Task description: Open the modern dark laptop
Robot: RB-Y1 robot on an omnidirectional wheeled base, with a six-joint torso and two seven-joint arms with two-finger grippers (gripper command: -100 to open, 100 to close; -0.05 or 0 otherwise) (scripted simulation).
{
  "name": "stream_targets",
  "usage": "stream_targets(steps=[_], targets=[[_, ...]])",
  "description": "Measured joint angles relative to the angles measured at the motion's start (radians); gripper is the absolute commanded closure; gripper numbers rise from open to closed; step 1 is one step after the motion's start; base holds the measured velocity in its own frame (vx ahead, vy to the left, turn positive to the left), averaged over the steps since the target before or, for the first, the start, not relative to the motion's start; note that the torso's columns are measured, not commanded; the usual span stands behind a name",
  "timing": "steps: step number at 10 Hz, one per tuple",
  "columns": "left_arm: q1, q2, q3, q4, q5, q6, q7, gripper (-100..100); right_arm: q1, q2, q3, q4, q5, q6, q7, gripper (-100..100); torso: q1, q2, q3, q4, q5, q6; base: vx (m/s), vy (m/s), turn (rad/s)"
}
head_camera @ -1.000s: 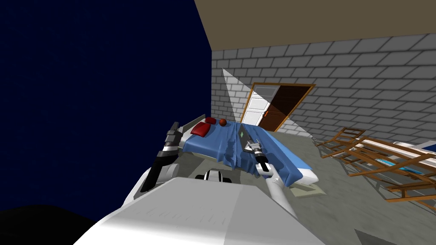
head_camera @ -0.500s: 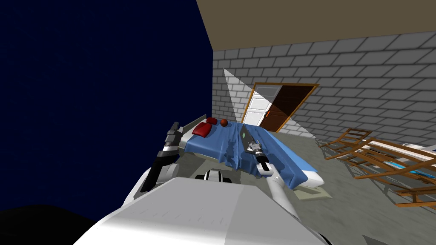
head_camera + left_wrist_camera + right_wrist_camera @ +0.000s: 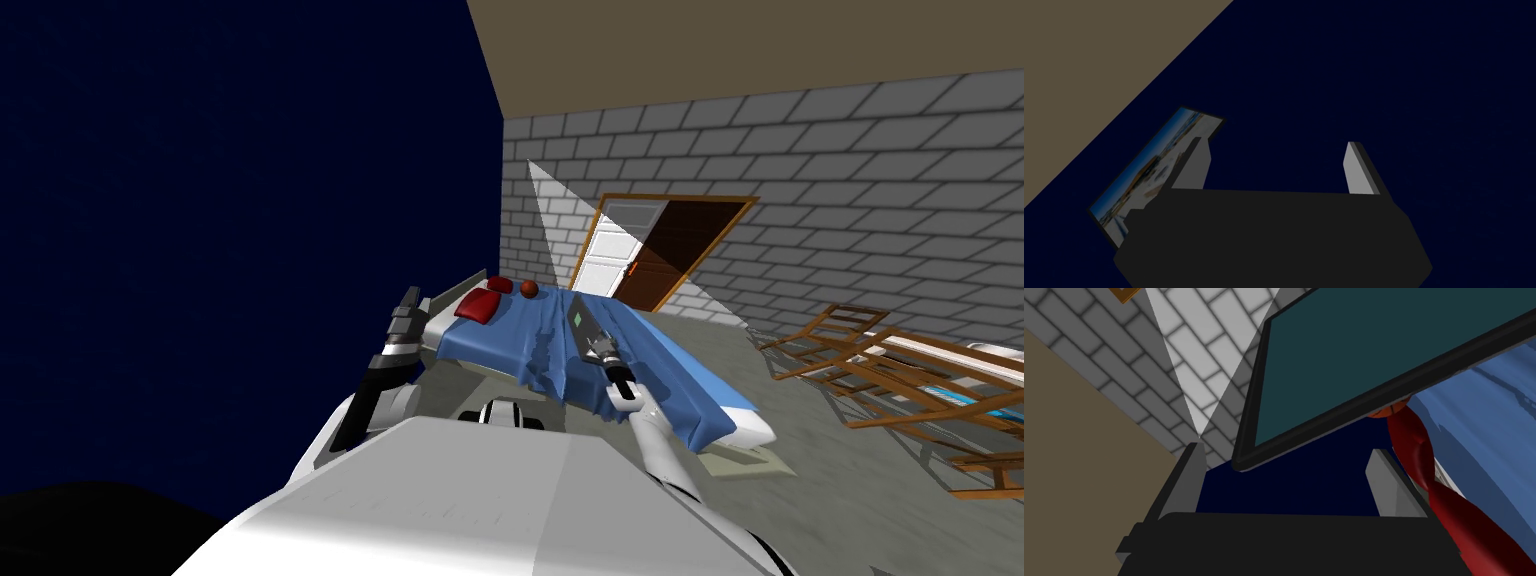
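Observation:
A dark laptop [image 3: 578, 322] lies on the blue-sheeted bed [image 3: 680, 380] with its lid partly raised. In the right wrist view the lid [image 3: 1374, 353] shows a dark teal screen in a black frame, tilted up over the sheet. My right gripper [image 3: 1284, 483] is open just under the lid's lower corner, with neither finger pressing it. In the head view my right gripper [image 3: 597, 343] sits at the laptop's near side. My left gripper [image 3: 1274, 167] is open and holds nothing; its arm is raised at the bed's left [image 3: 407, 300].
Red pillows [image 3: 478, 305] and a brown-orange ball [image 3: 529, 288] lie at the bed's head, beyond the laptop. A door [image 3: 655, 255] stands shut in the grey brick wall behind. Wooden frames [image 3: 900, 370] lie on the floor to the right.
The laptop lid stands no higher than a second ago, and my right gripper has hardly moved. My head view has swung a little. The left arm has not moved.

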Motion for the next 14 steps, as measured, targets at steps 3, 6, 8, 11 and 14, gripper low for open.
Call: stream_targets(steps=[3,6,8,11,14], targets=[[0.0,0.0,0.0,0.0,0.0,0.0,0.0,0,-0.016,-0.017,-0.009,0.036,0.014,0.006,0.048,-100,-0.002,0.0,0.0,0.0,0.0,0.0,0.008,0.021,0.005],[0.0,0.0,0.0,0.0,0.0,0.0,0.0,0,-0.028,-0.02,-0.008,0.042,0.001,0.005,0.026,100,-0.007,-0.003,-0.001,-0.003,-0.004,-0.001,-0.009,-0.062,0.002],[0.0,0.0,0.0,0.0,0.0,0.0,0.0,0,-0.034,-0.016,0.0,0.046,-0.015,0.004,-0.015,100,-0.007,-0.005,-0.003,-0.004,-0.004,0.002,-0.029,-0.083,0.009],[0.0,0.0,0.0,0.0,0.0,0.0,0.0,0,-0.052,-0.01,0.012,0.069,-0.047,0.003,-0.087,100,-0.011,-0.006,-0.003,-0.005,-0.006,0.004,-0.04,-0.106,0.011],[0.0,0.0,0.0,0.0,0.0,0.0,0.0,0,-0.062,-0.009,0.027,0.079,-0.081,0.011,-0.173,100,-0.007,-0.005,-0.003,-0.006,-0.005,0.004,-0.03,-0.11,-0.004]])
